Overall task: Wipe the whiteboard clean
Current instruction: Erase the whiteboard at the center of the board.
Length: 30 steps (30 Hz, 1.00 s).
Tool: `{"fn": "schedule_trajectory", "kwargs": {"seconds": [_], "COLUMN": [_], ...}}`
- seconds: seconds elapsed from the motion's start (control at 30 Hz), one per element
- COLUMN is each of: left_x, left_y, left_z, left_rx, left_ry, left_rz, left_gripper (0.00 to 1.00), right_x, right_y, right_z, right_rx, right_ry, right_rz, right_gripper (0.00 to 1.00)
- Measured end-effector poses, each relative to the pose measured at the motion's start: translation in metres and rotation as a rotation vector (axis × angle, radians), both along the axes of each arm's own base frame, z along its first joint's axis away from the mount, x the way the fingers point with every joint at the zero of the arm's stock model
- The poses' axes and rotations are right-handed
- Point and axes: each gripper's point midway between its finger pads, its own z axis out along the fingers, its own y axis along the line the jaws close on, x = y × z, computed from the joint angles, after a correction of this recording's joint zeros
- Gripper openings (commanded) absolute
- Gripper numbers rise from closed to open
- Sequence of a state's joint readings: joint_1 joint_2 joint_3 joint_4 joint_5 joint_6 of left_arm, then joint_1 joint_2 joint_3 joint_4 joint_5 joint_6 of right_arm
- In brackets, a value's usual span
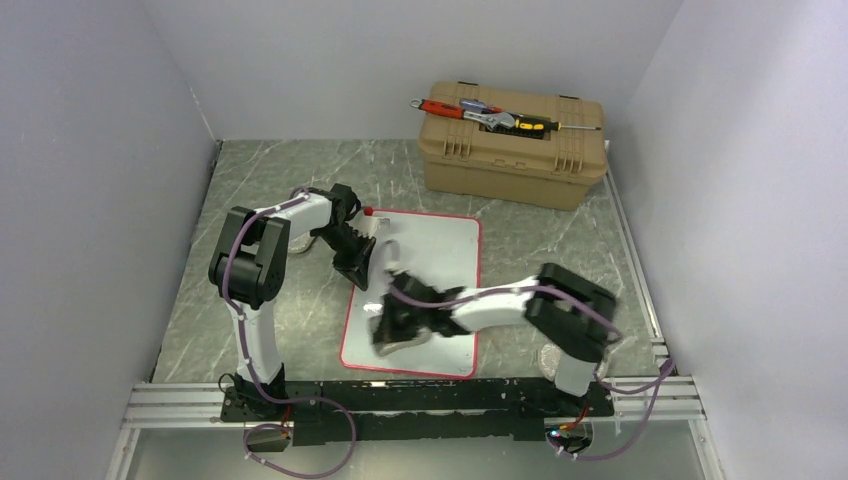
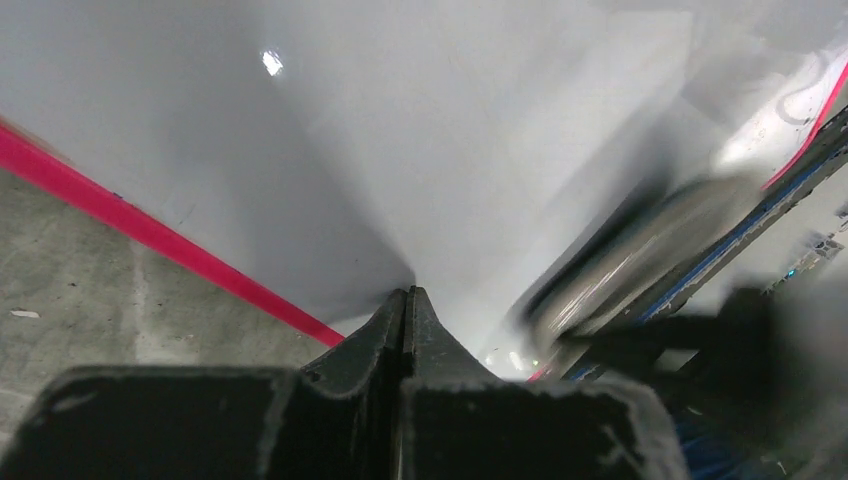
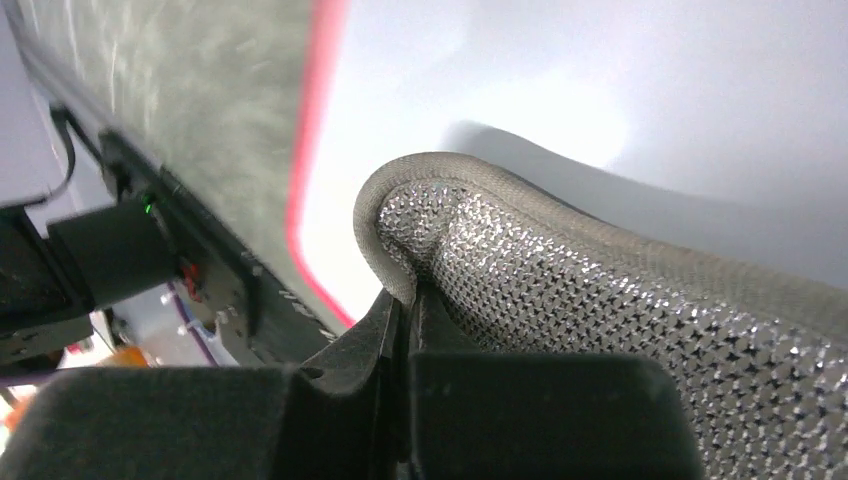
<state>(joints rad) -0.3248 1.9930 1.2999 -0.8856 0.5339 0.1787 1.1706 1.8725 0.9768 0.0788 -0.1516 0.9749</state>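
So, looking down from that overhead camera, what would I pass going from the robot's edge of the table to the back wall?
Metal rail that carries the arm bases → whiteboard with the red rim → tan toolbox with hand tools on its lid.

We see a glossy white whiteboard (image 1: 445, 250) rimmed in red, and a grey-green table (image 1: 270, 170) veined like marble. The toolbox (image 1: 510, 165) is tan. The cloth (image 3: 620, 300) shows a silvery mesh weave with a dull beige border.

Arms (image 1: 262, 338) white w/ blk joints (image 1: 252, 268), purple cables (image 1: 229, 268).
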Motion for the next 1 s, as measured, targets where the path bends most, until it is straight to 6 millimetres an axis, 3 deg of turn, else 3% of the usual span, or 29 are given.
{"fn": "schedule_trajectory", "kwargs": {"seconds": [0.13, 0.2, 0.3, 0.47, 0.57, 0.7, 0.8, 0.87, 0.93, 1.0], "left_x": [0.001, 0.001, 0.001, 0.0, 0.0, 0.0, 0.0, 0.001, 0.001, 0.002], "left_y": [0.001, 0.001, 0.001, 0.001, 0.002, 0.002, 0.003, 0.004, 0.005, 0.007], "left_z": [0.0, 0.0, 0.0, 0.0, 0.0, 0.0, 0.0, 0.001, 0.001, 0.001], "left_rx": [-0.002, -0.002, -0.004, -0.011, -0.015, -0.015, -0.014, -0.014, -0.014, -0.012], "left_ry": [0.001, 0.001, 0.002, 0.011, 0.027, 0.029, 0.031, 0.033, 0.038, 0.04], "left_rz": [0.004, 0.006, 0.006, 0.008, 0.016, 0.017, 0.019, 0.023, 0.028, 0.034], "left_gripper": [0.04, 0.04, 0.04, 0.04, 0.04, 0.04, 0.04, 0.04, 0.04, 0.04], "right_x": [0.046, 0.07, 0.081, 0.093, 0.085, 0.08, 0.074, 0.075, 0.077, 0.082], "right_y": [-0.093, -0.113, -0.092, 0.006, 0.033, 0.01, -0.035, -0.051, -0.052, -0.039], "right_z": [0.001, 0.001, 0.001, 0.005, 0.005, -0.001, -0.001, -0.001, -0.001, 0.001], "right_rx": [0.012, 0.014, 0.016, 0.075, 0.097, 0.124, 0.131, 0.132, 0.138, 0.138], "right_ry": [0.031, 0.03, 0.026, -0.011, -0.027, -0.008, 0.023, 0.04, 0.052, 0.053], "right_rz": [-0.243, -0.333, -0.319, -0.201, -0.163, -0.21, -0.29, -0.33, -0.342, -0.331], "right_gripper": [0.0, 0.0, 0.0, 0.0, 0.0, 0.0, 0.0, 0.0, 0.0, 0.0]}}
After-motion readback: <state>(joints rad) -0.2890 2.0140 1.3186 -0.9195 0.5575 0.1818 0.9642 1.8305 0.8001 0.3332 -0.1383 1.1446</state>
